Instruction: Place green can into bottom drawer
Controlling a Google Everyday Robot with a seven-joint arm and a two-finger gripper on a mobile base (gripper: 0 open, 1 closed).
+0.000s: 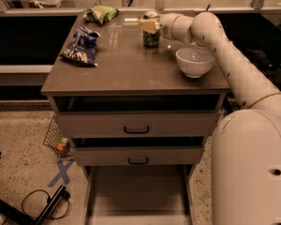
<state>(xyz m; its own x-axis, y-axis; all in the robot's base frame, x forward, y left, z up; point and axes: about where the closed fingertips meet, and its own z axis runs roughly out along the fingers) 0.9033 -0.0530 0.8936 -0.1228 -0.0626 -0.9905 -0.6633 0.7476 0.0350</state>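
Observation:
The green can (pixel 151 35) stands upright near the back of the cabinet top, dark green with a silver top. My gripper (pixel 150 25) reaches in from the right along the white arm and sits around the can's upper part. The can rests on the top. The bottom drawer (pixel 136 196) is pulled out at the foot of the cabinet, its plain flat floor showing.
A white bowl (pixel 195 62) stands right of the can. A blue snack bag (pixel 81 47) lies at the left and a green snack bag (pixel 100 14) at the back left. Two upper drawers (pixel 136 124) with black handles are slightly open. A cable and blue tape cross lie on the floor at left.

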